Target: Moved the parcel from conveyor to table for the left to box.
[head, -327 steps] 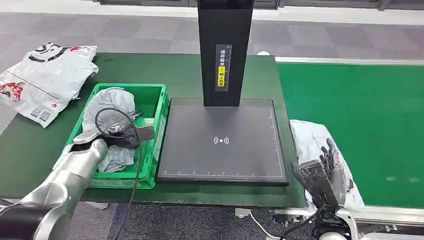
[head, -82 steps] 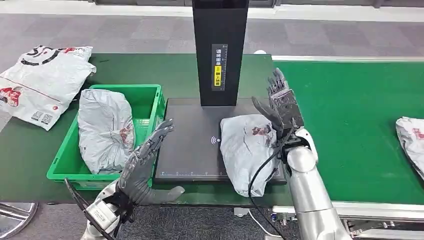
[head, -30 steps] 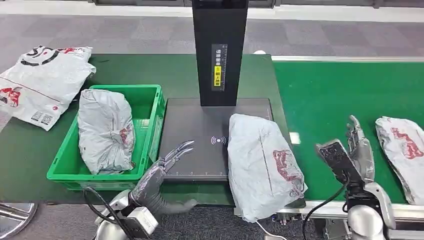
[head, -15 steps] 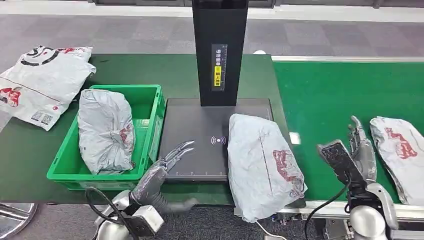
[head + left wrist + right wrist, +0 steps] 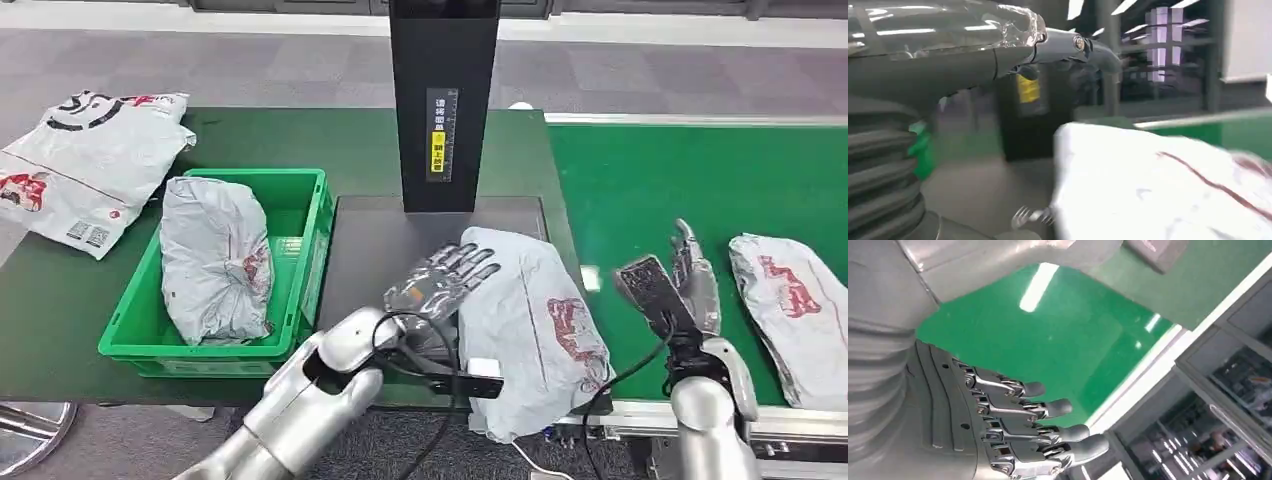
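Grey parcel (image 5: 530, 320) lies under your spread, empty left hand (image 5: 440, 283): close around its middle before lifting toward the green box (image 5: 300, 215).

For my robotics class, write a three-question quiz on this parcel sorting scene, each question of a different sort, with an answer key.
1. True or false: the green bin already holds a grey parcel.
2. Which hand is stretched over the parcel on the scanner pad? A) left hand B) right hand
3. Fill in: the next parcel lies on the green ____.

Key: 1 true; 2 A; 3 conveyor.
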